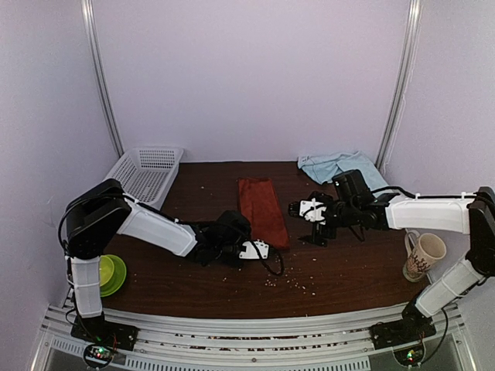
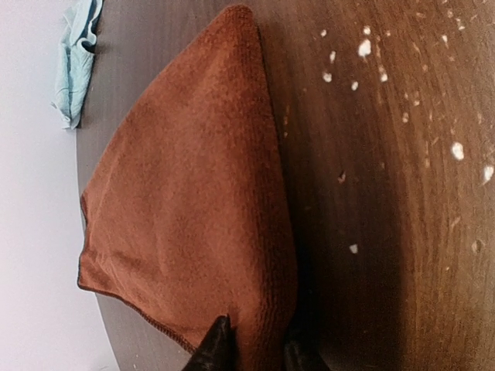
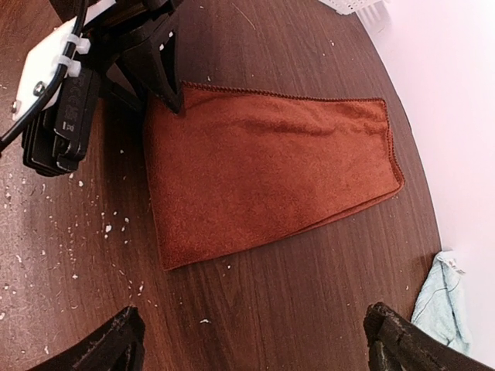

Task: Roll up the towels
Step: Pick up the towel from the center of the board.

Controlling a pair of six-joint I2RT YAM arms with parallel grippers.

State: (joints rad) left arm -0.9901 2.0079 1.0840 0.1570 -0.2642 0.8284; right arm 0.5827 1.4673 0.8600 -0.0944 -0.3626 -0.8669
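The rust-red towel (image 1: 261, 210) (image 2: 193, 193) (image 3: 263, 170) lies flat as a long folded strip mid-table. My left gripper (image 1: 263, 249) (image 2: 255, 352) is at its near end, shut on the towel's near corner, with cloth bunched between the black fingertips (image 2: 216, 346). In the right wrist view the left gripper's finger (image 3: 164, 77) presses at that corner. My right gripper (image 1: 305, 220) (image 3: 255, 348) hovers open just right of the red towel, with only bare table between its fingers. The pale-blue towel (image 1: 332, 165) (image 2: 76, 62) (image 3: 442, 301) lies crumpled at the back right.
A white basket (image 1: 147, 174) stands at the back left. A green bowl (image 1: 112, 272) sits beside the left arm's base and a mug (image 1: 424, 255) at the right edge. Pale crumbs (image 1: 290, 282) dot the dark wood table (image 1: 348, 270) near the front.
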